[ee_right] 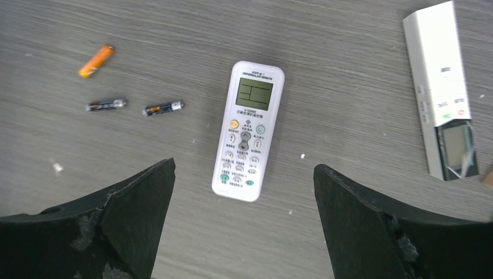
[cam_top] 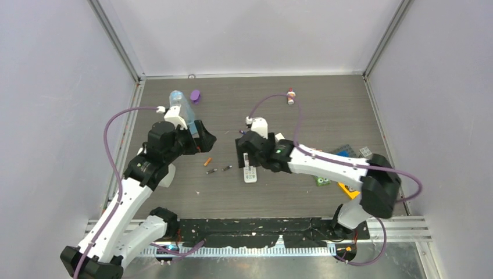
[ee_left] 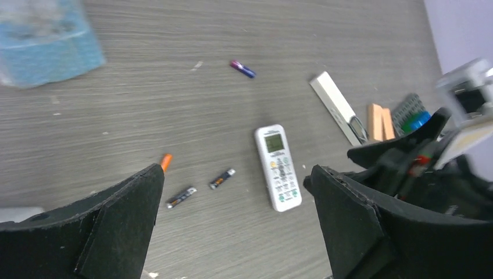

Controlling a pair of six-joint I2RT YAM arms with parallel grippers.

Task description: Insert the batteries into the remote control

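From above, the small flat white plastic remote control [cam_top: 250, 172] lies face up on the grey wooden table [cam_top: 325, 110], right under the right gripper [cam_top: 246, 150]. The left gripper [cam_top: 202, 139] hangs near a slim orange battery [cam_top: 207, 161].

In the left wrist view, its jaws are wide apart and hold nothing. Two dark batteries [ee_left: 222, 178] lie beside the remote. A purple battery [ee_left: 242, 69] lies farther off.

In the right wrist view, those jaws are also wide apart and empty, above the remote.

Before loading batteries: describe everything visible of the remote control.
The remote control is a slim white plastic handset, lying flat, face up on the grey wood-grain table. A pale green screen fills one end; rows of small buttons follow, one orange, some green. Nothing touches it; the open right gripper hovers above.
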